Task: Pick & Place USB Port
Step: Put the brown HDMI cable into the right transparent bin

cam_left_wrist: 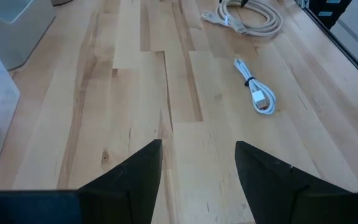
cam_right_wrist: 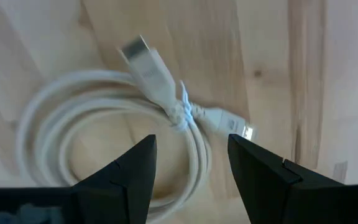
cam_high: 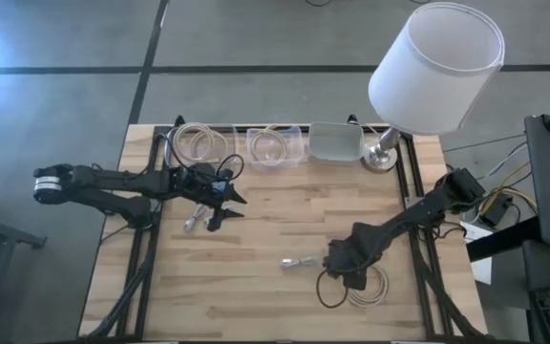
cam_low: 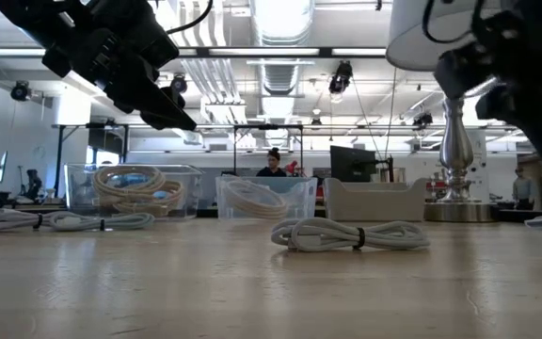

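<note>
the coiled white usb cable (cam_right_wrist: 135, 124) lies flat on the wooden table (cam_high: 285, 220) near its front right part, tied at one side with both plugs sticking out past the tie. my right gripper (cam_high: 349, 270) hangs just above it, fingers (cam_right_wrist: 132, 171) spread apart with nothing between them, the coil showing in the gap. in the overhead view my arm hides most of this coil, only its lower loops peek out.

a second, smaller bundled usb cable (cam_high: 299, 261) lies just beside my right gripper, toward the middle of the table, apart from the coil.

my left gripper (cam_high: 227, 205) is well apart, over the left-centre of the table, raised off the wood, its fingers (cam_left_wrist: 132, 180) held wide and empty. another small cable (cam_high: 195, 220) lies beneath it.

along the back edge stand two clear bins (cam_high: 199, 143) holding looped cables, a grey tray (cam_high: 336, 141) and a lamp (cam_high: 433, 72) with a white shade. a person (cam_low: 273, 164) is far off in the room behind
</note>
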Available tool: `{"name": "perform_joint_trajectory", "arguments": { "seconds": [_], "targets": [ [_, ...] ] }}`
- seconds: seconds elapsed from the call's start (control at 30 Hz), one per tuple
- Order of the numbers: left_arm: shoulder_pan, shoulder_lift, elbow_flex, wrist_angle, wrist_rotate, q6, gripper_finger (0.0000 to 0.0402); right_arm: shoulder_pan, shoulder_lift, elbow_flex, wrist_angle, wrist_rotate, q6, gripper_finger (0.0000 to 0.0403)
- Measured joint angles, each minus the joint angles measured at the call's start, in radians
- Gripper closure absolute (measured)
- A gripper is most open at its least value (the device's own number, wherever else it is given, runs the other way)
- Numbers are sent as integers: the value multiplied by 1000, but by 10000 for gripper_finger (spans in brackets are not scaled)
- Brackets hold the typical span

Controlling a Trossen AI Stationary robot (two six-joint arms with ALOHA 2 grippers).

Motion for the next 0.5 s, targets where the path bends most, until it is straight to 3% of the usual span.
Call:
{"name": "perform_joint_trajectory", "arguments": {
  "seconds": [0.5],
  "targets": [
    [-1,0,0,1,0,0,195,29,-3,-186,184,38,4,225]
  ]
}}
